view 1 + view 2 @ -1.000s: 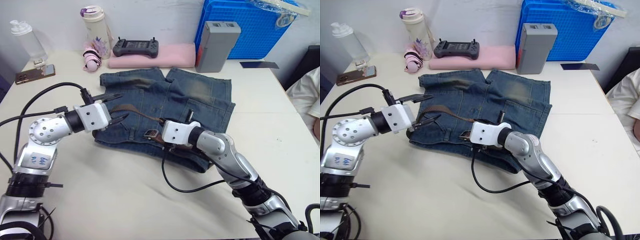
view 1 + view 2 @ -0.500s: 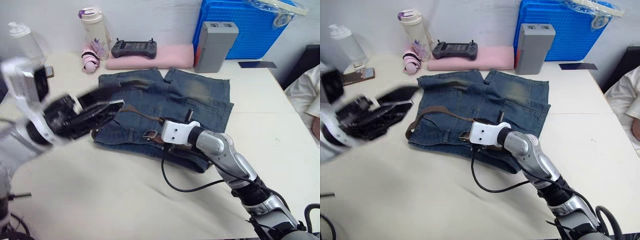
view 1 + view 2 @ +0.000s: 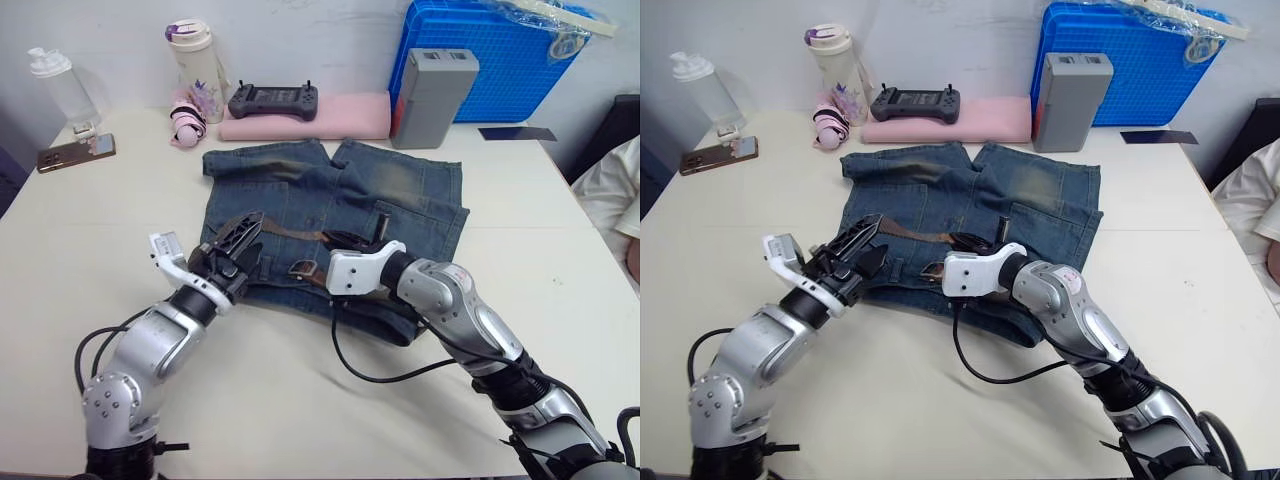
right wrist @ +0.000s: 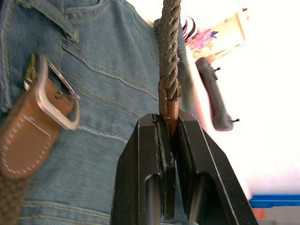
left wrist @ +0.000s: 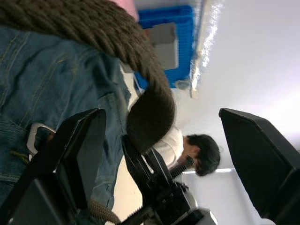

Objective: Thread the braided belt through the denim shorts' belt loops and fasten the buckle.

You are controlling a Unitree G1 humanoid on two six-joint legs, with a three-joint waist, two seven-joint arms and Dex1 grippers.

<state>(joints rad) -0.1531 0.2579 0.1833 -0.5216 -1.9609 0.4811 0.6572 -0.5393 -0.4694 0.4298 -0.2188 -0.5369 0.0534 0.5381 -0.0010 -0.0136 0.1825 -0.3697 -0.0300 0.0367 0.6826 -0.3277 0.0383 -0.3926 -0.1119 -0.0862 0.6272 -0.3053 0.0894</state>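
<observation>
The denim shorts (image 3: 400, 190) lie flat on the table, waistband toward me. The braided belt (image 3: 285, 232) arcs over their left half, its silver buckle (image 3: 300, 268) resting on the waistband. My right gripper (image 4: 167, 123) is shut on the belt's brown leather tip, just above the shorts and right of the buckle (image 4: 56, 98). My left gripper (image 3: 252, 238) is open at the shorts' left edge, and its fingers (image 5: 79, 150) straddle the belt (image 5: 117, 37) without closing on it. I cannot make out the belt loops clearly.
Behind the shorts stand a pink pad (image 3: 305, 115) with a black controller (image 3: 272, 98), a grey box (image 3: 432, 95) and a blue crate (image 3: 500, 50). A tumbler (image 3: 195, 55), a clear bottle (image 3: 60, 85) and a phone (image 3: 75, 152) sit far left. A person's sleeve (image 3: 620, 190) is at the right edge.
My left arm has swung round from the left side and now reaches in from the near side, its gripper back at the belt's left bend. The right gripper has kept its hold.
</observation>
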